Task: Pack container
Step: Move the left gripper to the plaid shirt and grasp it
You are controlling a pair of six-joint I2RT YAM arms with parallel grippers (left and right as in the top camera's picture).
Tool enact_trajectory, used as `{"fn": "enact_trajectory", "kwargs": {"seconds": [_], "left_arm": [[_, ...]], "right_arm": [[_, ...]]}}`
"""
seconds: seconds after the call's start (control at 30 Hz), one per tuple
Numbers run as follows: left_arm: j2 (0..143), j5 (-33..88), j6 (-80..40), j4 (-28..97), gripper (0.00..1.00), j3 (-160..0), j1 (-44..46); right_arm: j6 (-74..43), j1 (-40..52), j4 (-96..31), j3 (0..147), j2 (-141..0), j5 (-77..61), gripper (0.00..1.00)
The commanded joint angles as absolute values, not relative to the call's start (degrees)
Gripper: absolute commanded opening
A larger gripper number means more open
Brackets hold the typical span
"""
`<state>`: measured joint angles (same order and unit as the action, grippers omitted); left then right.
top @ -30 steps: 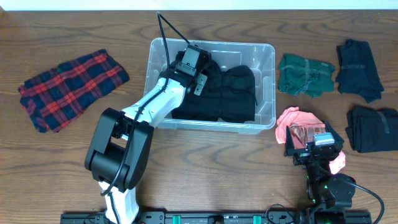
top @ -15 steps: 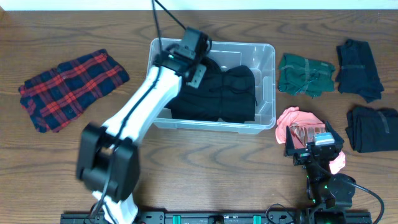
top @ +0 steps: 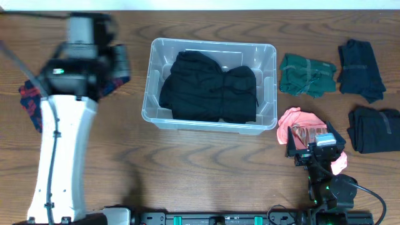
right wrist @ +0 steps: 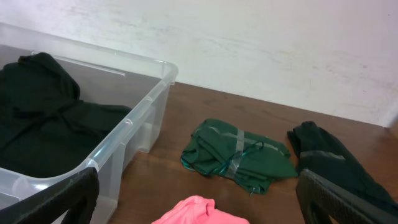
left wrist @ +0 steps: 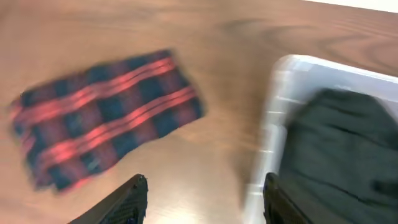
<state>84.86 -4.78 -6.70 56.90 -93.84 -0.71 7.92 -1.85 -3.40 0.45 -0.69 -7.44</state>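
Note:
The clear plastic container stands at the table's middle with black garments inside; it also shows in the left wrist view and right wrist view. My left gripper is open and empty, above the table between the red-and-navy plaid cloth and the container; its arm is blurred at the left. My right gripper is open and empty, low near a pink garment, also in the right wrist view.
A green folded garment lies right of the container, also in the right wrist view. Two dark garments lie at the far right. The plaid cloth lies at the left, partly under the arm.
My left arm has pulled out of the container and swung left toward the plaid cloth, leaving the black garments inside. The right arm has not moved.

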Motion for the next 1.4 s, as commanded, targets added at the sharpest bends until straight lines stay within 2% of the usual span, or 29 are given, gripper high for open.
{"fn": "enact_trajectory", "kwargs": {"seconds": [0.0, 0.3, 0.47, 0.57, 0.8, 1.1, 1.37], "left_arm": [[84.8, 1.3, -8.7, 58.8, 0.6, -93.9, -9.9], [87.8, 3.8, -10.2, 55.1, 0.6, -91.7, -34.3], [92.1, 9.1, -10.2, 51.0, 0.61, -89.9, -41.8], [96.5, 9.0, -10.2, 49.6, 0.98, -89.6, -43.6], [107.2, 8.4, -9.4, 47.4, 0.98, -89.6, -44.1], [112.7, 8.7, -2.7, 41.6, 0.98, -89.6, -46.4], [116.9, 24.8, 6.1, 36.6, 0.98, -89.6, -50.2]], "right_arm": [[7.3, -1.4, -3.6, 0.3, -0.4, -7.1, 0.99], [7.3, -1.4, -3.6, 0.3, -0.4, -7.1, 0.99], [7.3, -1.4, -3.6, 0.3, -0.4, -7.1, 0.99], [7.3, -1.4, -3.6, 0.3, -0.4, -7.1, 0.99], [7.3, -1.4, -3.6, 0.3, -0.4, -7.1, 0.99], [7.3, -1.4, -3.6, 0.3, -0.4, -7.1, 0.99], [7.3, -1.4, -3.6, 0.3, -0.4, -7.1, 0.99]]}}
